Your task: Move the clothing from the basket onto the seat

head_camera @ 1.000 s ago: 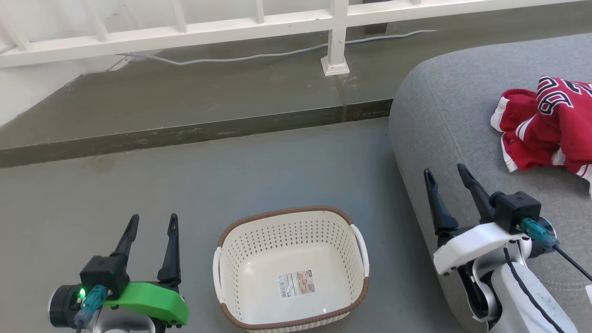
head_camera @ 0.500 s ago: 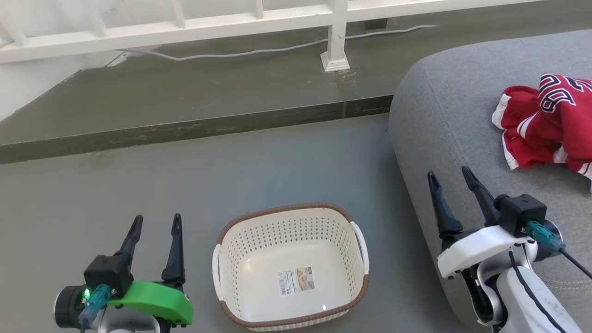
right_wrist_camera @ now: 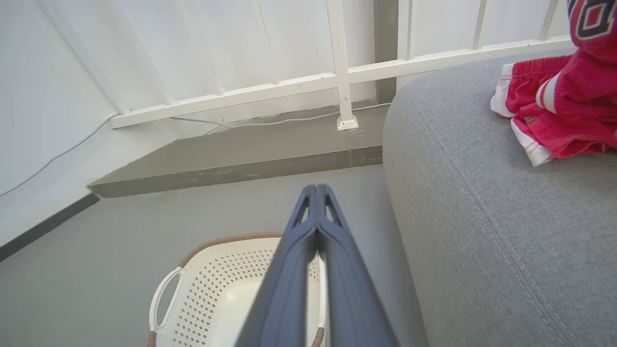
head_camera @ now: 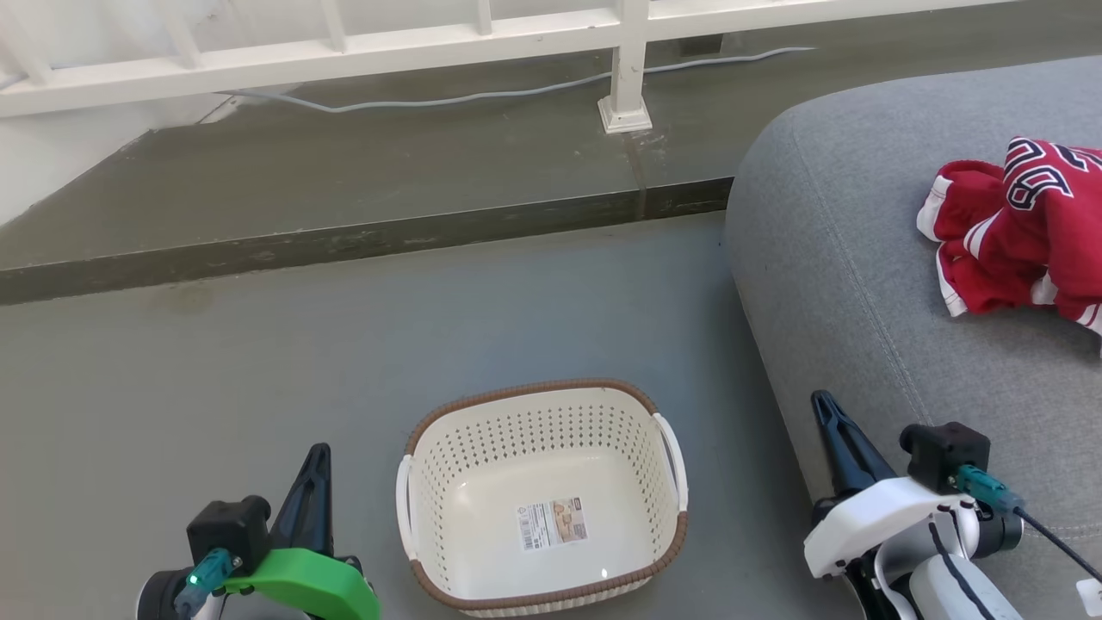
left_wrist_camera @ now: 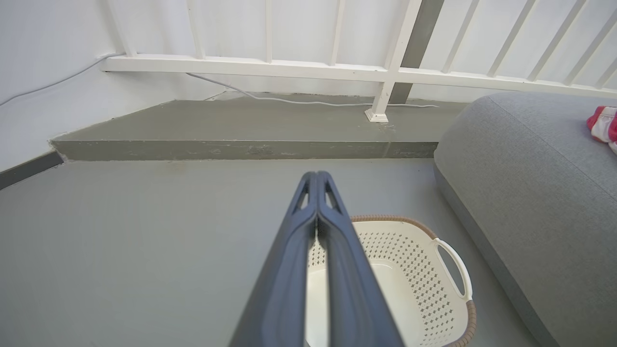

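basket sits on grey floor; clothing lies on seat.

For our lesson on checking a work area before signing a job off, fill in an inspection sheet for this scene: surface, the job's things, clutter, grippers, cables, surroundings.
Surface: smooth grey floor, faintly stained.
Job's things: cream perforated plastic basket with a brown rim stands on the floor, holding just its label sticker; crumpled red white-striped sports clothing lies on the large grey fabric seat.
Clutter: nothing seen.
Grippers: left gripper and right gripper both shut, holding nothing, either side of the basket.
Cables: pale cable along the raised grey ledge; black lead at the right wrist.
Surroundings: white railing, white wall.
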Tool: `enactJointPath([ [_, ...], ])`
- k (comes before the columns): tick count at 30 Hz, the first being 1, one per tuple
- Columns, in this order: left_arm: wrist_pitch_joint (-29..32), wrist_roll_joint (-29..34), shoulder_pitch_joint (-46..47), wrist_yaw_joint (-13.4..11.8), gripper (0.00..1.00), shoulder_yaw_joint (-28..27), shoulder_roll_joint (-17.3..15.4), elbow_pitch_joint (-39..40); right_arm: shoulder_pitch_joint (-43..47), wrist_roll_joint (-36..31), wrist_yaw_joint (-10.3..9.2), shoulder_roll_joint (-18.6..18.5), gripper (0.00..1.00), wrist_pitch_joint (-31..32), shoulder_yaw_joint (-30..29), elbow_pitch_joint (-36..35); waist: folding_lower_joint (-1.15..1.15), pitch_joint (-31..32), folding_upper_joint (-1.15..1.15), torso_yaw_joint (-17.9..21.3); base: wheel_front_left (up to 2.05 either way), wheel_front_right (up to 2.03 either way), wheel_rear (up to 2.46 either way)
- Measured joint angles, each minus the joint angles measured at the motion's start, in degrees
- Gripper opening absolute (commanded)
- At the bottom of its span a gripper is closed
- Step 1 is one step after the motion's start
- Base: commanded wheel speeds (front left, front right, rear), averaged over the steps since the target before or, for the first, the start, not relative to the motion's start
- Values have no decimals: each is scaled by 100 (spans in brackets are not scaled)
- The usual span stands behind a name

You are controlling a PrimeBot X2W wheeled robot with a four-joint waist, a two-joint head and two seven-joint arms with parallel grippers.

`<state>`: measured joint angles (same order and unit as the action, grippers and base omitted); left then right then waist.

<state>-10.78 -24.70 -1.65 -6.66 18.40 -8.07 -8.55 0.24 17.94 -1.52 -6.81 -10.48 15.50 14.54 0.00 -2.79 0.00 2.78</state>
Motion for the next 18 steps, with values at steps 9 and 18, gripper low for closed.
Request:
enactJointPath([
  [9, 93, -750, -12, 70, 0, -186, 23, 16, 1, 846, 100, 60, 0, 123, -189, -30, 0, 30, 0, -32, 0, 0, 0],
  [18, 227, -1350, -12, 187, 0, -352, 57, 16, 1, 1443, 153, 109, 0, 255, -366, -35, 0, 49, 0, -54, 0, 0, 0],
])
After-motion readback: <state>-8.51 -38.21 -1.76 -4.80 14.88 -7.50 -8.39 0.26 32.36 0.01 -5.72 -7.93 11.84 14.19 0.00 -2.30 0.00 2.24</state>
